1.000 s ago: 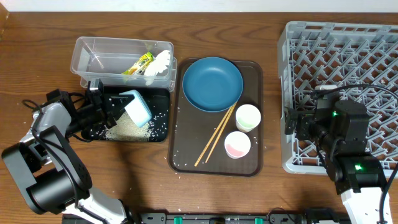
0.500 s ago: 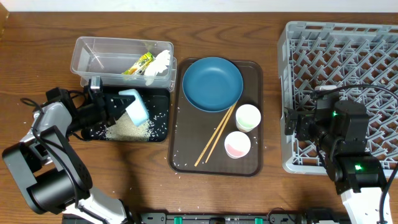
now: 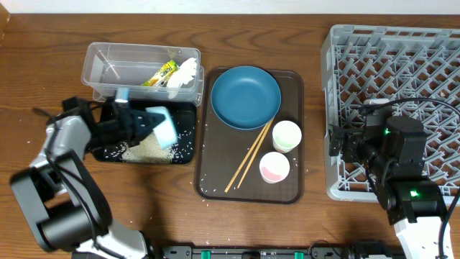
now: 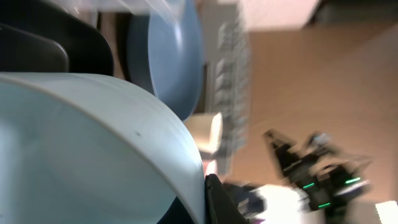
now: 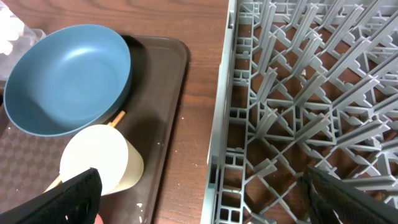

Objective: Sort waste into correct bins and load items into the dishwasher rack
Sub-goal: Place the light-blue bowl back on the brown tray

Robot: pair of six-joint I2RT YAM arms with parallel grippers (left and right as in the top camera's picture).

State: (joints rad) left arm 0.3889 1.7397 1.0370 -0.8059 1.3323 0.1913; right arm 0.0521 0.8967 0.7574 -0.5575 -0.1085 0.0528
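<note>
overhead: snack wrapper (image 3: 159, 73) lettering is too small to read

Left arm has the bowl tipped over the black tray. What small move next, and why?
Probably lift the bowl clear, toward the brown serving tray: the left gripper holds it tipped, its inside looks empty, and rice lies in the black tray.

You have a wooden table (image 3: 43, 65) carrying four things: clear tub (image 3: 144, 47), black tray (image 3: 185, 119), brown serving tray (image 3: 215, 165) — and the grey dishwasher rack (image 3: 402, 57).
</note>
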